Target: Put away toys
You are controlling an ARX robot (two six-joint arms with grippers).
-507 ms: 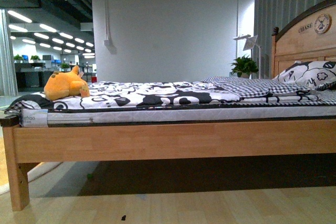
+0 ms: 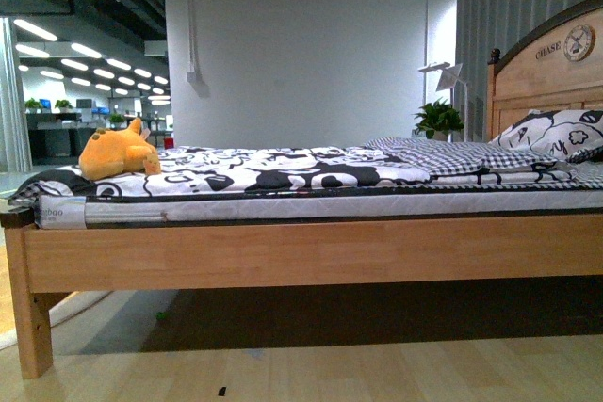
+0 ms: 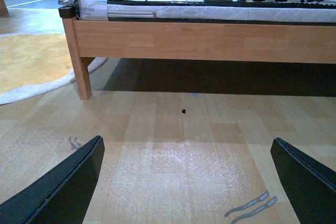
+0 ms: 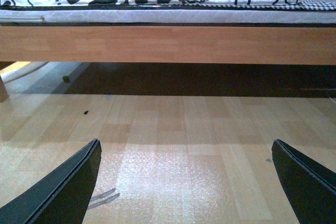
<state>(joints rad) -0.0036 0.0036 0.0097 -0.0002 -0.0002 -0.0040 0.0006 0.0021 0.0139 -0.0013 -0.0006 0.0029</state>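
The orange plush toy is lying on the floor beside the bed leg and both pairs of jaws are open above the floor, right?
No. The orange plush toy lies on top of the bed, at its foot end, as the front view shows. The left gripper and right gripper do have open jaws above the floor.

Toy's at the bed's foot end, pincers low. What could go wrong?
1. The plush toy sits above the wooden side rail; the open left pincer and right pincer, low over the floor, might clip the rail rising.
2. Toy lies near the mattress corner; a nudge could push it off.
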